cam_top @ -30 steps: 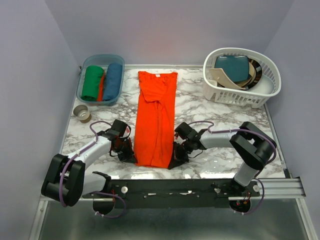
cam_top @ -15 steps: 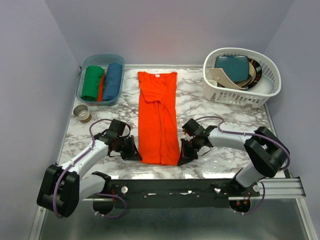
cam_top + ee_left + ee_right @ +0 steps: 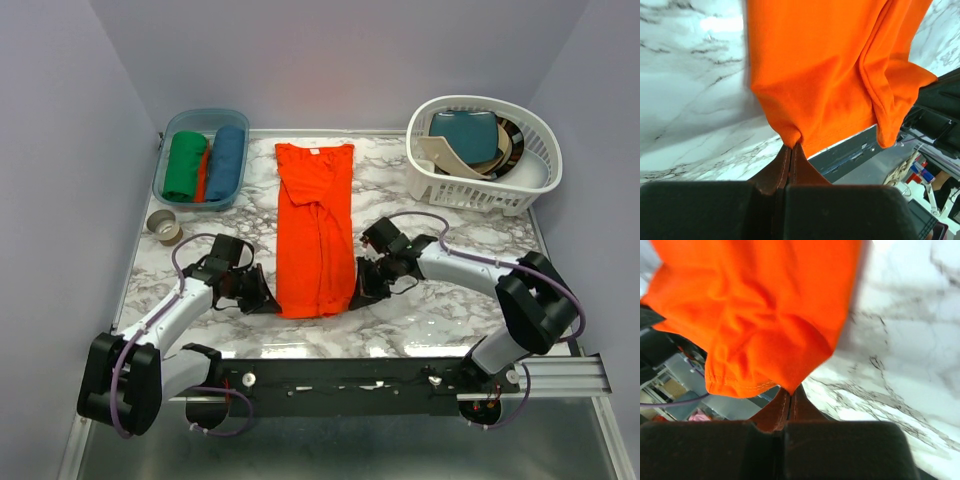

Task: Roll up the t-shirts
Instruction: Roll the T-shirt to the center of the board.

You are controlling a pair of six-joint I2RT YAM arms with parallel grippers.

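Note:
An orange-red t-shirt, folded into a long strip, lies down the middle of the marble table, collar at the far end. My left gripper is shut on the near left corner of its hem, my right gripper shut on the near right corner. In the left wrist view the left gripper pinches a pointed bit of the t-shirt, which is raised off the table. In the right wrist view the right gripper likewise nips a corner of the t-shirt.
A blue tub at the back left holds rolled green, orange and blue garments. A white basket with dishes stands at the back right. A roll of tape lies by the left edge. The black rail runs along the near edge.
Both grippers have moved away from the near edge, taking the hem with them. The strip's near end now sits farther up the table and lifted.

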